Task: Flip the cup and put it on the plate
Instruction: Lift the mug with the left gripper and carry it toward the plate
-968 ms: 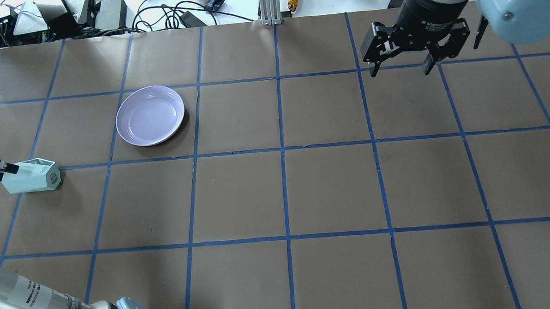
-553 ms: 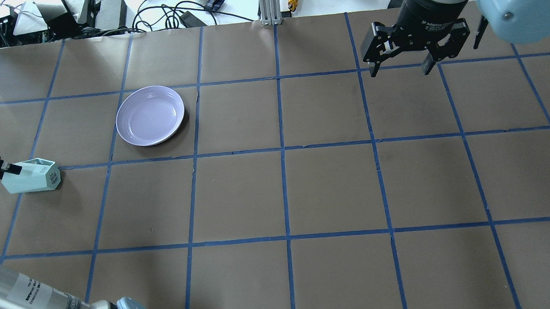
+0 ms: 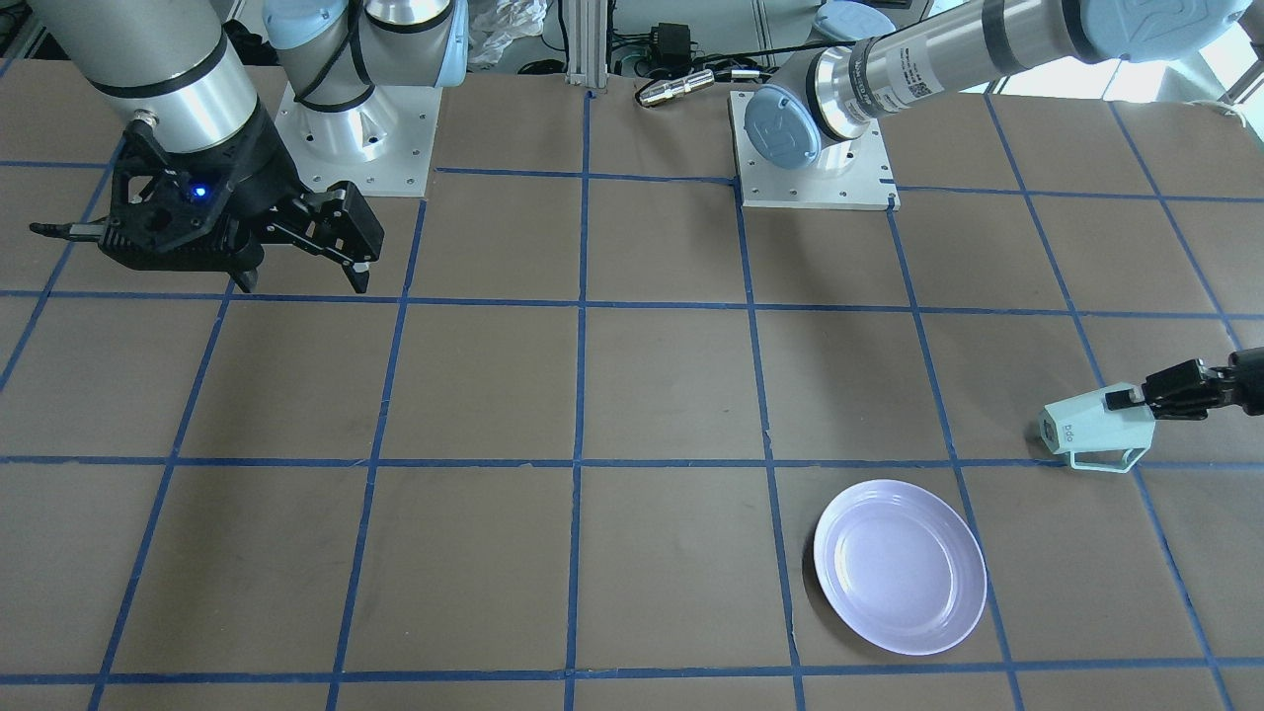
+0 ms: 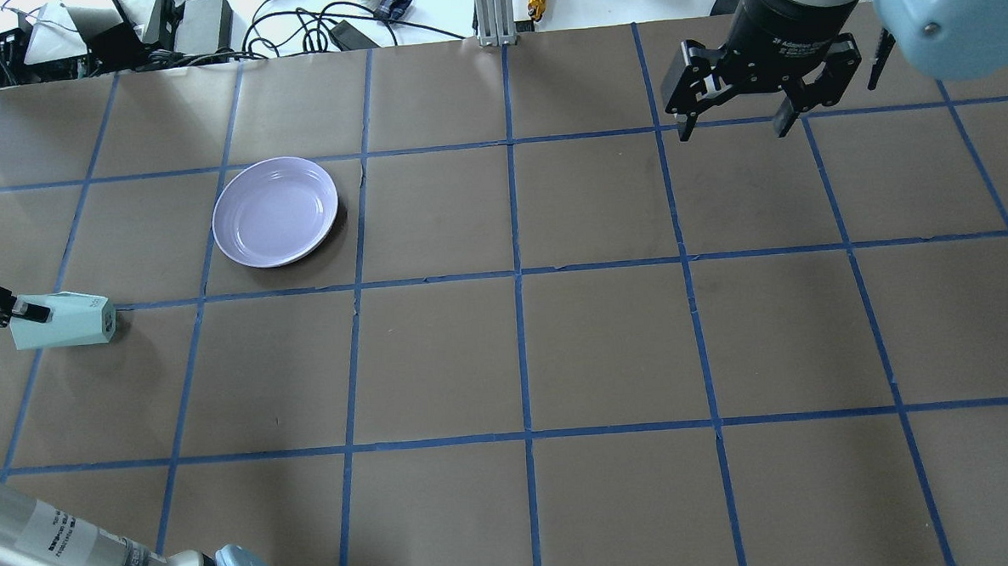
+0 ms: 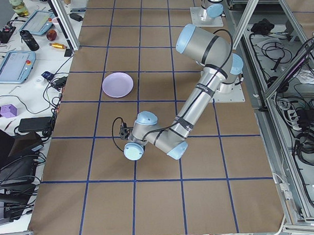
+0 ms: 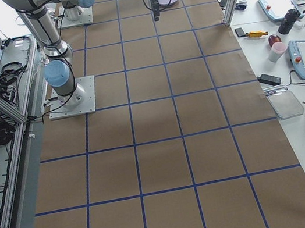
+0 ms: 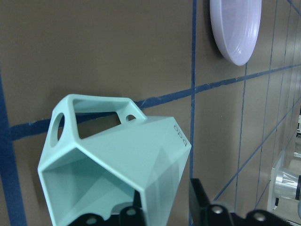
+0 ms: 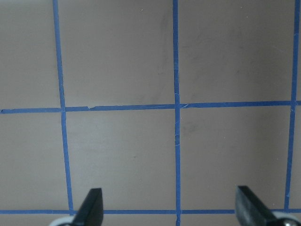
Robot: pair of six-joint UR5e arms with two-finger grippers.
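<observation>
Left gripper (image 4: 36, 314) is closing on the cup's wall at the rim, one finger inside the mouth, at the left edge of the worktop (image 4: 609, 346). The cup is on its side with its long axis level: mouth at the gripper, base pointing to the worktop middle, handle toward the far edge. It's still resting on the worktop. Plate (image 4: 275, 212) is near, off toward the far edge and inward. Left arm is far nearer. Right gripper (image 4: 734, 133) is open and empty, well apart by the far right corner. Count: one cup, one plate.
</observation>
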